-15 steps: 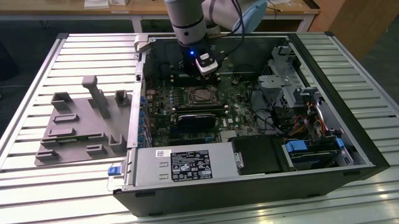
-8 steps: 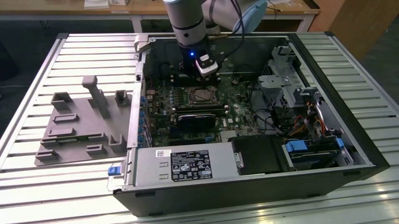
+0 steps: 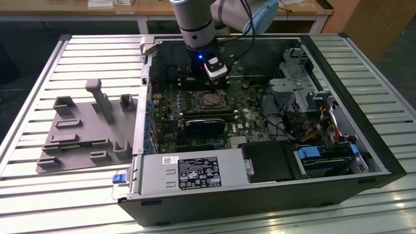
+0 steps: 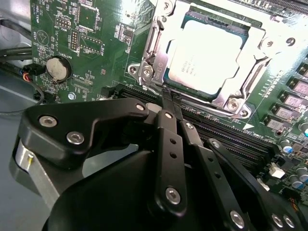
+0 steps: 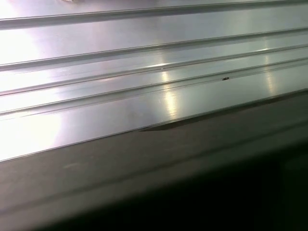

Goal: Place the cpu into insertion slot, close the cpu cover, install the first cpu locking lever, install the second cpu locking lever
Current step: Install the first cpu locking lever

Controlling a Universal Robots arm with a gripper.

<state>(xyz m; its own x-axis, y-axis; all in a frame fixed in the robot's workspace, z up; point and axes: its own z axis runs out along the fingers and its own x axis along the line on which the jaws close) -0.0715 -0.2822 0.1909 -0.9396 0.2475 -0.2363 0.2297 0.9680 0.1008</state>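
Note:
The cpu [image 4: 207,55], a pale silver square, lies in the insertion slot [image 3: 209,100] on the green board inside the open computer case. The cpu cover [image 4: 257,34], a silvery frame with a window, lies flat around the chip. A thin wire lever [image 4: 150,45] runs along one side of the socket. My gripper [image 4: 171,97] has its two black fingers [image 4: 163,144] drawn together, shut, with the tips right at the socket frame's edge. I cannot tell whether they pinch anything. In the exterior view the gripper [image 3: 206,84] hangs just behind the socket.
Long black memory slots [image 4: 231,139] run beside the socket and a coin battery [image 4: 57,69] sits nearby. A drive cage with cables [image 3: 305,92] and a power supply [image 3: 188,170] crowd the case. A grey fixture plate [image 3: 85,131] lies on the ribbed table [image 5: 144,57].

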